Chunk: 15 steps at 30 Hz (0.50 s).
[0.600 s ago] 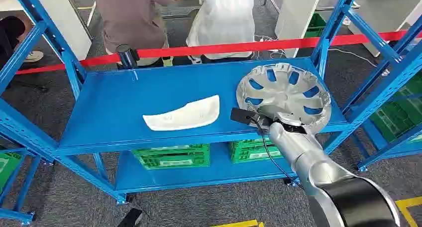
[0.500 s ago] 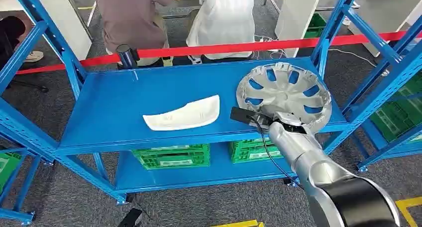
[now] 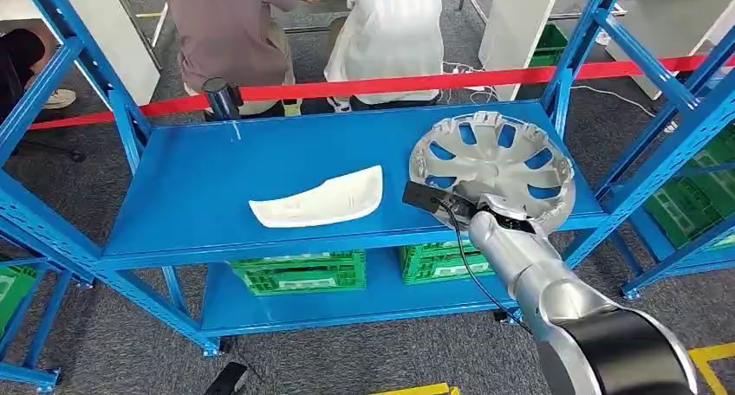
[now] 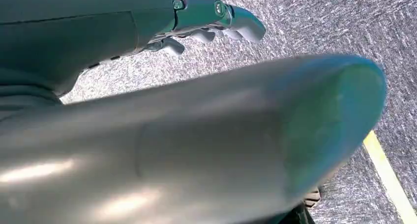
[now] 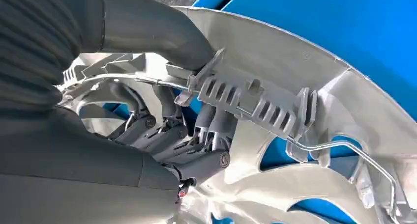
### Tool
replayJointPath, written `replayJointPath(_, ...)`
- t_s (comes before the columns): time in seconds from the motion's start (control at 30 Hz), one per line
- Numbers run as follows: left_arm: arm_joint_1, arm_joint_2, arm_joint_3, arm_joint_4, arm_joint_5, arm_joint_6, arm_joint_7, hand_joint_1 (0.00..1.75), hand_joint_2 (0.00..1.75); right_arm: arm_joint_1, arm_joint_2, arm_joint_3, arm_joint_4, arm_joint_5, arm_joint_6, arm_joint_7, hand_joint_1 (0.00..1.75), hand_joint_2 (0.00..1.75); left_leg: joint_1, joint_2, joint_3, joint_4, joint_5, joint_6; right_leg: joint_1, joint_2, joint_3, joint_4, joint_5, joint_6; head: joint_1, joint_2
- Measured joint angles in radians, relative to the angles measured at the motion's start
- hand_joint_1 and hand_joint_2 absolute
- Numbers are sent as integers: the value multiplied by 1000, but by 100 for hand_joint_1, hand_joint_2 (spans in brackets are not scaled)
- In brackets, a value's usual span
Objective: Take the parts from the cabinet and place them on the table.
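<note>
Hubcap [image 3: 492, 163] rim is gripped in my right hand [image 5: 162, 135], barely tilted off the shelf [image 3: 217, 187]; white trim panel [image 3: 319, 199] beside it waits, left hand [image 4: 211, 17] hanging empty.

no text, label or number can be read anywhere.

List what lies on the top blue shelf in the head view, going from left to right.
White curved part → black box on the robot's right wrist → silver hubcap, whose near rim the right hand grips.
</note>
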Motion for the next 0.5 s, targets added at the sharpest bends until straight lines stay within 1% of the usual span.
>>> replayJointPath(0.37, -2, 0, 0, 0, -7, 0, 8, 0, 0, 0, -19, -14, 0, -25, -23, -9, 175, 175, 0, 0, 0, 0, 0, 0, 0, 0, 0, 0, 0, 0, 0, 0)
replayJointPath(0.5, -2, 0, 1, 0, -7, 0, 9, 0, 0, -1, -21, -21, -4, -45, -65, -57, 175, 175, 0, 0, 0, 0, 0, 0, 0, 0, 0, 0, 0, 0, 0, 0)
